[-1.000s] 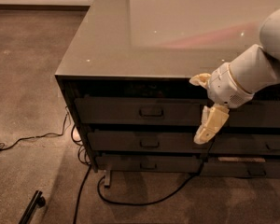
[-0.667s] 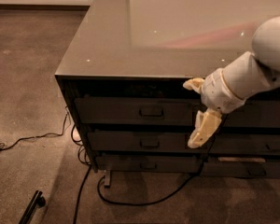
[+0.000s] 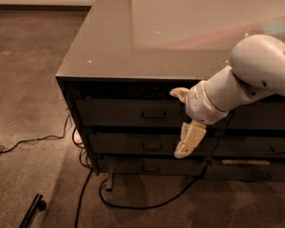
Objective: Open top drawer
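Note:
The top drawer [image 3: 114, 112] is the uppermost dark grey-brown front under the cabinet's glossy top, and it sits flush in the cabinet. Its small metal loop handle [image 3: 154, 113] is at the centre of the front. My gripper [image 3: 180, 120] hangs in front of the drawer face, just right of the handle, on the white arm that comes in from the right. It is open: one cream finger [image 3: 178, 93] points up-left near the drawer's upper edge, the other [image 3: 189, 140] hangs down over the middle drawer. Nothing is between them.
Two slimmer drawers [image 3: 133, 144] sit below, each with a like handle. More drawer fronts [image 3: 256, 146] continue to the right behind the arm. Black cables [image 3: 133, 204] trail over the floor under and left of the cabinet. A dark bar [image 3: 31, 212] lies at bottom left.
The arm and gripper have moved left along the drawer front, closer to the top drawer's handle. The drawer has not moved.

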Controlling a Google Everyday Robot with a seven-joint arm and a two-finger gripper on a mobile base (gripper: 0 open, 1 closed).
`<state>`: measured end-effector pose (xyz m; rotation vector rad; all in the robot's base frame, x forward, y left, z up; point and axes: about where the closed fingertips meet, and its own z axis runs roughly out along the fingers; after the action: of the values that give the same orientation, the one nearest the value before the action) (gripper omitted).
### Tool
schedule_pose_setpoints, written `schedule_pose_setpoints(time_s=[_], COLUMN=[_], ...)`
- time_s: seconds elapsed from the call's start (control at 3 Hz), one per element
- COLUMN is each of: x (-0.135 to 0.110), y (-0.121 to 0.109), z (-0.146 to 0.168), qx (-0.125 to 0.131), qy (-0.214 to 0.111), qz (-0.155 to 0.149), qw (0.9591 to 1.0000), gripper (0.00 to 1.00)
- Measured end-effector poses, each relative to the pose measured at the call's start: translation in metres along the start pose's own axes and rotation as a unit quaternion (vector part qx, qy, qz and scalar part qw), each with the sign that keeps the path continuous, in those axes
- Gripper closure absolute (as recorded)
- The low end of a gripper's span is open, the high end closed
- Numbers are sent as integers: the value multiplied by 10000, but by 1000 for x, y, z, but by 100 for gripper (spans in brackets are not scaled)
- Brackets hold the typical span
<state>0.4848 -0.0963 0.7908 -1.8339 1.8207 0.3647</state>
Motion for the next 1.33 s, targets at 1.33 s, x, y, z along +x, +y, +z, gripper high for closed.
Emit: schedule_pose_setpoints(time_s=[1.33], x=[50], y=[-63], z=[50], qx=[26], qy=[1019], qz=[-54], qw=[9948], gripper=[0])
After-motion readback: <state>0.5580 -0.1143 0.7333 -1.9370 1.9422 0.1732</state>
